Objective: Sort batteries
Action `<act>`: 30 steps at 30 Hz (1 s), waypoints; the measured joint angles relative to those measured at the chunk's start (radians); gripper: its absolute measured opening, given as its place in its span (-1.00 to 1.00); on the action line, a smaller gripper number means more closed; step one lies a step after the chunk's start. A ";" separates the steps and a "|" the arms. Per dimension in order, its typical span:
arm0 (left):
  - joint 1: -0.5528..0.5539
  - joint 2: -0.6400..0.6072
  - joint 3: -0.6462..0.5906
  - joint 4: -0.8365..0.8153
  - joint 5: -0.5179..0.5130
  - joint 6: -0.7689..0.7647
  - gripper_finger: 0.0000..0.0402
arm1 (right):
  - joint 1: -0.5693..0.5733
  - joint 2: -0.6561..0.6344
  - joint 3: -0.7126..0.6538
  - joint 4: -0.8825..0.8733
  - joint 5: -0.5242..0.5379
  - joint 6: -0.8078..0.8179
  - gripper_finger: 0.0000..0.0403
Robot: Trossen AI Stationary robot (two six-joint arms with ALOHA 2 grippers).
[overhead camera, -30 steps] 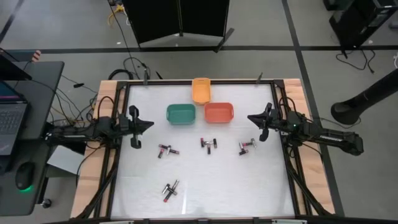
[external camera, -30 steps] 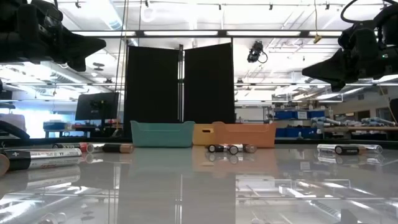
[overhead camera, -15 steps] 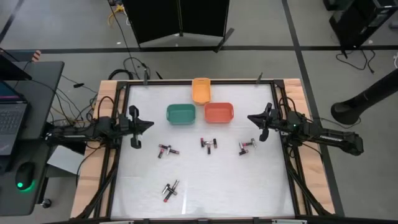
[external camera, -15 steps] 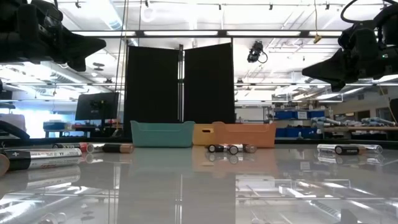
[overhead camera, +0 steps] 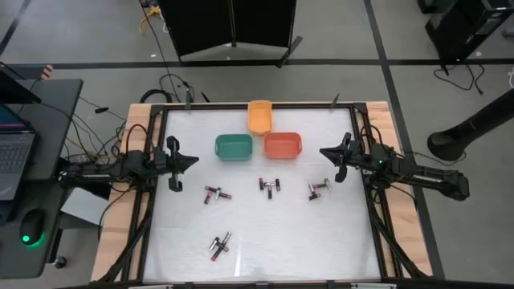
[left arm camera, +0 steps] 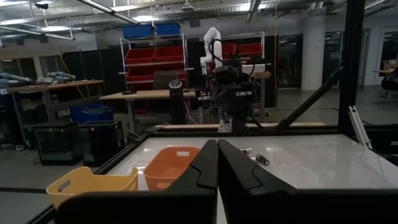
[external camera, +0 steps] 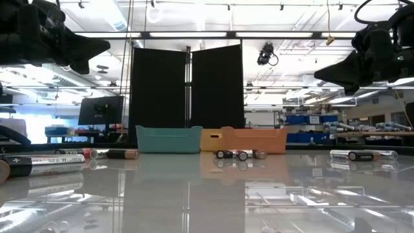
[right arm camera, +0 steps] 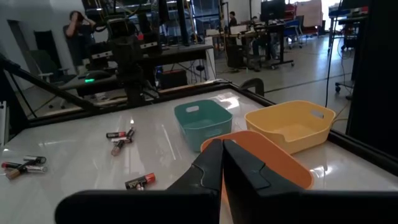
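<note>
Nothing has moved; sorting has not begun.
Left claw (overhead camera: 173, 163) and right claw (overhead camera: 340, 157) stay closed and empty above the desk's (overhead camera: 273, 241) side edges; small dark-and-red cylindrical batteries (overhead camera: 270, 186) lie mid-desk, before the teal (overhead camera: 234, 147), orange (overhead camera: 283, 144) and yellow plastic bins (overhead camera: 259, 116).

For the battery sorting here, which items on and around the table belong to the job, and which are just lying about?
Part of the job:
- batteries, in four small clusters on the table
- green bin, orange bin, yellow bin
- left pincer and right pincer, both shut and holding nothing

Lying about:
- laptop
- mouse
- floor cables
</note>
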 joint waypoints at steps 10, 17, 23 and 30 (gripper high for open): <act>0.000 0.000 0.000 -0.001 0.000 0.000 -0.95 | 0.000 0.000 0.000 0.071 0.000 0.000 -0.89; 0.000 0.000 0.000 -0.001 0.000 0.000 -0.95 | -0.002 0.000 0.000 0.089 0.010 -0.001 -0.89; 0.000 0.000 0.000 -0.001 0.000 0.000 -0.95 | 0.002 0.009 0.000 0.087 0.009 -0.024 -0.94; 0.000 0.000 0.000 -0.002 0.000 0.000 -0.95 | 0.047 0.127 0.060 0.037 -0.002 0.002 -0.96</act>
